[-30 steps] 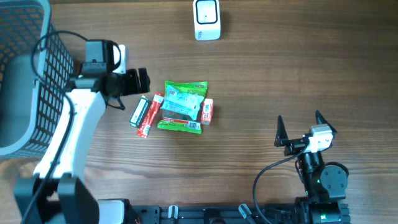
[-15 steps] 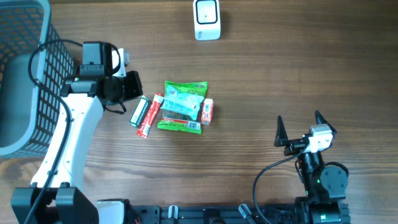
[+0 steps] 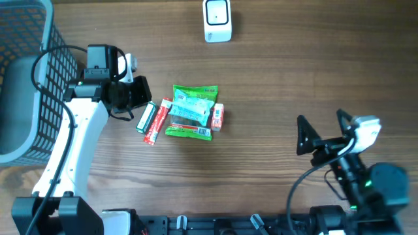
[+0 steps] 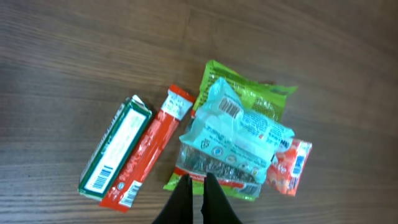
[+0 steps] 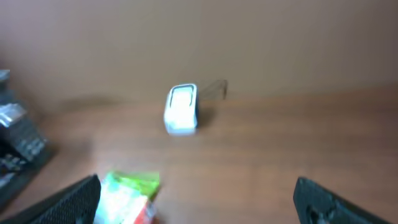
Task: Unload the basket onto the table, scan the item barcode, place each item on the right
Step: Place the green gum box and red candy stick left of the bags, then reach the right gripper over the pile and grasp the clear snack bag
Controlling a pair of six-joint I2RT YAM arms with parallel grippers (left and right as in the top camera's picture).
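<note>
Packets (image 3: 191,112) lie heaped, crinkly plastic; scanner (image 3: 217,21) boxy, perhaps glossy white.

A blue packet (image 4: 239,130) covers much of the green packet (image 4: 264,94); the right-wrist view is blurred.

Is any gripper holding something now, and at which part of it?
Nothing is held. The left gripper is shut on nothing; the right gripper is open and empty.
</note>
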